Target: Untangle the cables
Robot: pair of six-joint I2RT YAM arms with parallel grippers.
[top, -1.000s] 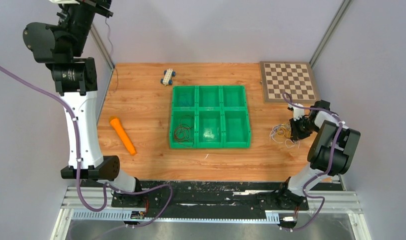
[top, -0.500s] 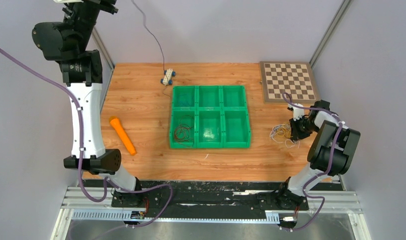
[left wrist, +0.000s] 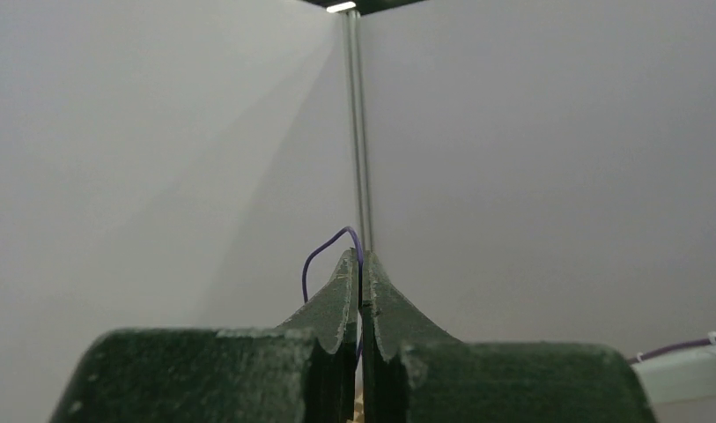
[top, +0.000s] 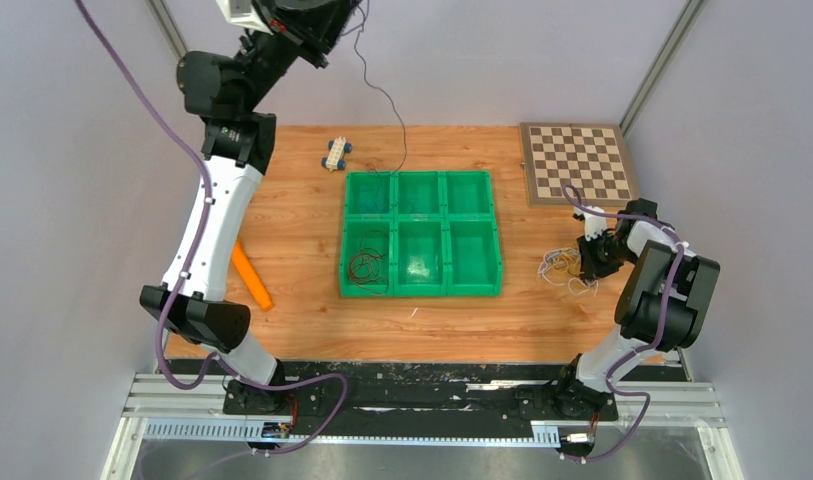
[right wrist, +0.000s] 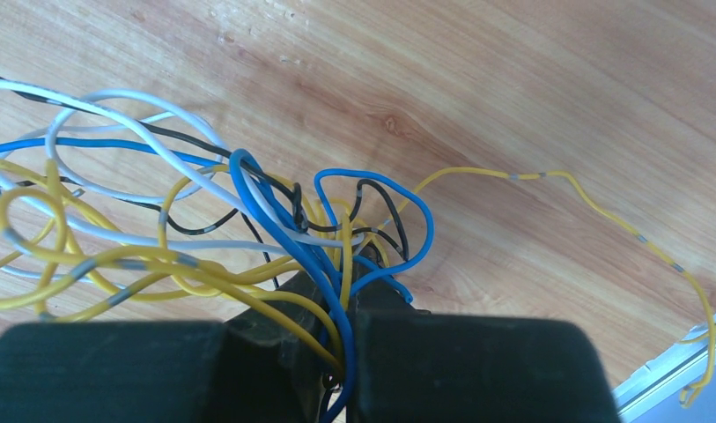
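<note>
Two-arm bench, seen from the near edge outward. Near right: the right claw is low on the table, its jaws pinched shut on several yellow and blue strands of the tangle of cables. The rest of the tangle, white, black, blue and yellow loops, spreads on the wood to the claw's left, and one yellow strand trails off to its right.

Centre: a green tray with six compartments. Loose dark wires lie in its near-left compartment, well apart from the tangle.

Far left: the left claw is raised high above the table's far edge. Its jaws are closed on a single wire, and a short loop shows above the tips.

The wire's long axis runs almost straight down from the claw. Its lower end meets the tray's far rim near the divider between the far-left and far-middle compartments; which compartment cannot be told. The left arm alone carries it, so a release would probably drop it there.

Beyond: a toy car and a chessboard.
</note>
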